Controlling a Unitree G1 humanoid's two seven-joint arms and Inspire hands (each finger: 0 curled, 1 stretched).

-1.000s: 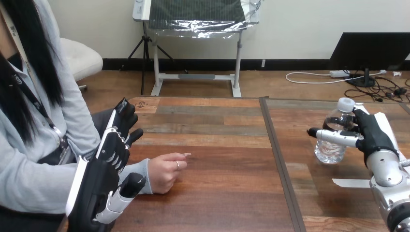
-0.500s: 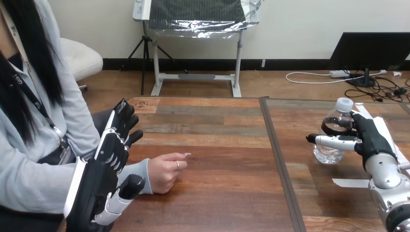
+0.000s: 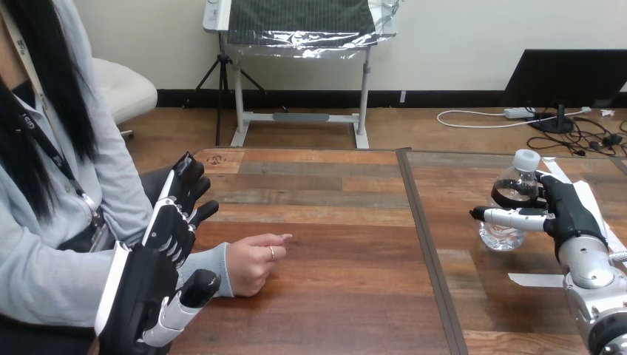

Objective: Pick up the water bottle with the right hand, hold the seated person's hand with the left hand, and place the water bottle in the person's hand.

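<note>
A clear water bottle [image 3: 509, 194] with a white cap stands upright on the right part of the table. My right hand [image 3: 568, 211] is open around it: the thumb lies across its front and the fingers curl round behind it. At the left, the person's hand [image 3: 253, 263] rests on the table, loosely curled with one finger pointing right. My left hand [image 3: 164, 244] is open with straight fingers pointing up and away. It stands just left of the person's grey sleeve cuff [image 3: 208, 265], its thumb low beside the cuff; I cannot tell if they touch.
A dark seam [image 3: 427, 251] runs front to back where the two wooden tabletops [image 3: 333, 296] meet. A strip of white tape [image 3: 536, 280] lies on the table in front of my right forearm. The person's torso and arm fill the left edge.
My right hand's thumb has dropped a little across the bottle's front and shifted slightly; the bottle stays on the table. My left hand has barely moved. The person's hand has not moved.
</note>
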